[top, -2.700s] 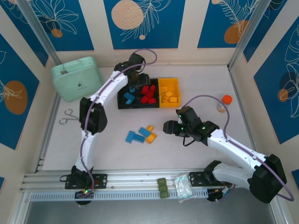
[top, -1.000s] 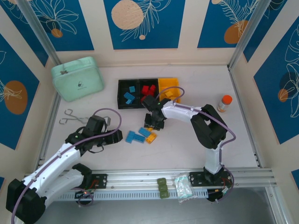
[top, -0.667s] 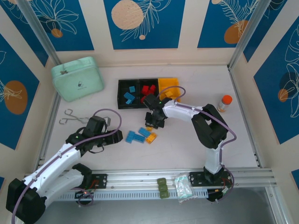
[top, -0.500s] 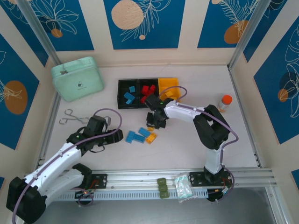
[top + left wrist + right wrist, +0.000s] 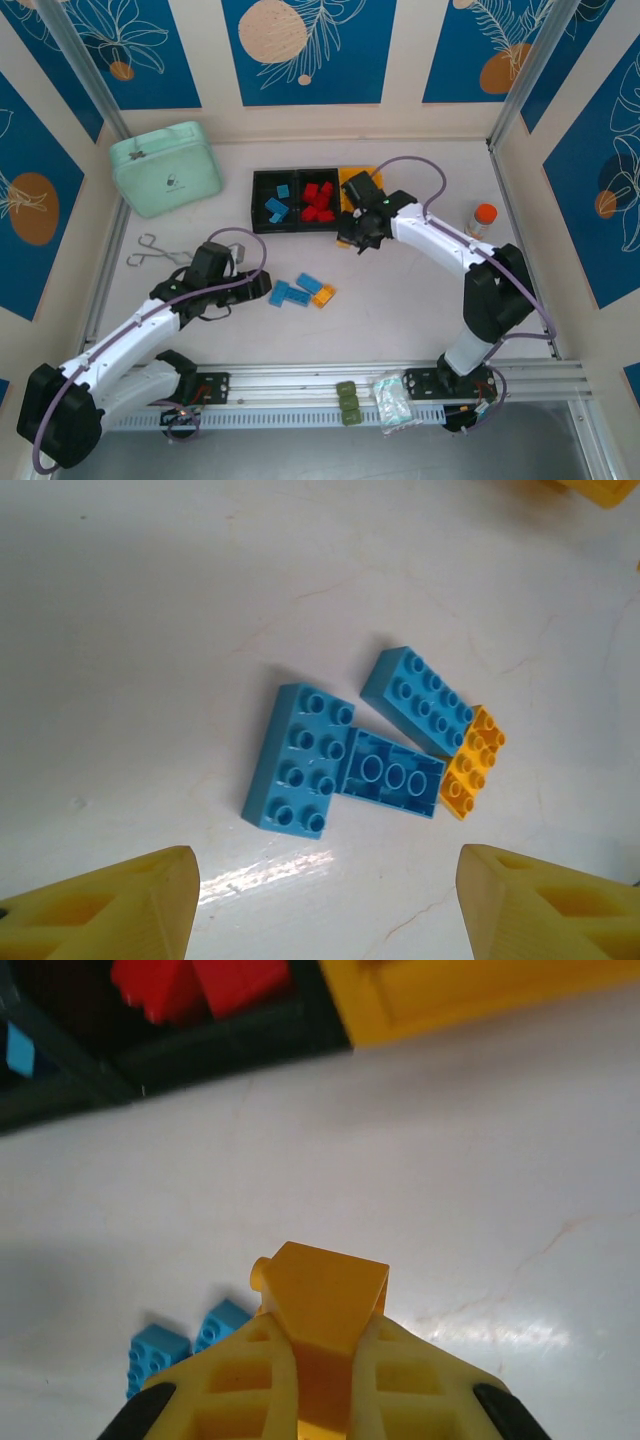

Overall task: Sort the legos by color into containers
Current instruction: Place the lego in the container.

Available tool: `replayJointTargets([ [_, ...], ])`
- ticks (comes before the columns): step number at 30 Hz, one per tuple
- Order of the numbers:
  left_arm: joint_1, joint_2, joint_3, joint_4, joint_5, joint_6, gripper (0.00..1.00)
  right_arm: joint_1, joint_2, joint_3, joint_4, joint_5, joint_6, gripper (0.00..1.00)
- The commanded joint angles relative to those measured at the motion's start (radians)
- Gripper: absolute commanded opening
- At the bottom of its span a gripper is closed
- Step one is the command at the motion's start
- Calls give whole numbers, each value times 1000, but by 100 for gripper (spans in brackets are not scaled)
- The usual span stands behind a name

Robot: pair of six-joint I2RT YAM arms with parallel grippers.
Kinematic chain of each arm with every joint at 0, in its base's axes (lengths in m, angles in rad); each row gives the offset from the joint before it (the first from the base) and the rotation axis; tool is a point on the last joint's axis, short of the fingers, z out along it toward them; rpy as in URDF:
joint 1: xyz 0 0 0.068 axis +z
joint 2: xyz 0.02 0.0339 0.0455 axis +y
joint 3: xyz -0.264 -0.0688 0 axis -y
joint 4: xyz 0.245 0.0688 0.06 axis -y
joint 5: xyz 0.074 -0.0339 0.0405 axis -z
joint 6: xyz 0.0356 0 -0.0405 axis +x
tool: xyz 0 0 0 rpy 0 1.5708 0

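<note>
Right gripper (image 5: 325,1345) clamped on small yellow-orange plastic brick (image 5: 330,1300), over white surface (image 5: 480,1190) beside row of black and yellow-orange plastic bins (image 5: 290,229). Left gripper (image 5: 322,900) jaws apart above three light-blue bricks (image 5: 390,775).

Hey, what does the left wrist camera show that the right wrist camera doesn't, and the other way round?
Left wrist, not right wrist: a loose orange brick lying flat, and the open left pincer. Right wrist, not left wrist: the right pincer shut on a held orange brick, with red bricks in a black bin and the yellow bin beyond. Both: light blue bricks lying on the white table.
</note>
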Motion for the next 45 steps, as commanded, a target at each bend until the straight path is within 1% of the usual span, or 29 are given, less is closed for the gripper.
replayJointTargets([
  [1, -14, 2, 10, 68, 48, -24, 68, -57, 31, 80, -27, 21, -77, 7],
  [7, -26, 8, 7, 71, 41, -42, 68, -166, 192, 274, -47, 12, -133, 7],
  [13, -32, 3, -7, 72, 26, -65, 68, -226, 392, 510, -122, 27, -158, 7],
  [15, -33, 1, -10, 73, 25, -71, 68, -241, 446, 572, -140, 18, -156, 7],
  [20, -35, -1, -9, 64, 19, -76, 68, -253, 563, 726, -216, 71, -164, 10],
  [23, -37, -3, -12, 65, 16, -82, 68, -254, 604, 773, -240, 90, -163, 11],
  [25, -37, -4, -12, 67, 16, -84, 68, -253, 614, 787, -244, 104, -160, 13],
  [26, -38, -3, -12, 68, 16, -84, 68, -252, 616, 792, -244, 107, -159, 17],
  [28, -40, -5, -12, 68, 16, -86, 68, -246, 615, 801, -252, 119, -156, 29],
  [29, -41, -7, -12, 67, 16, -86, 68, -244, 613, 807, -254, 125, -157, 33],
  [33, -42, -7, -9, 61, 16, -84, 68, -231, 577, 821, -267, 142, -170, 43],
  [36, -44, -8, -6, 62, 13, -85, 68, -217, 521, 808, -269, 155, -190, 44],
  [38, -44, -8, -5, 67, 16, -85, 68, -205, 463, 761, -253, 151, -198, 44],
  [43, -47, -8, -5, 77, 18, -78, 68, -170, 223, 497, -146, 80, -206, 45],
  [45, -48, -5, -4, 75, 19, -72, 69, -146, 127, 378, -103, 53, -208, 50],
])
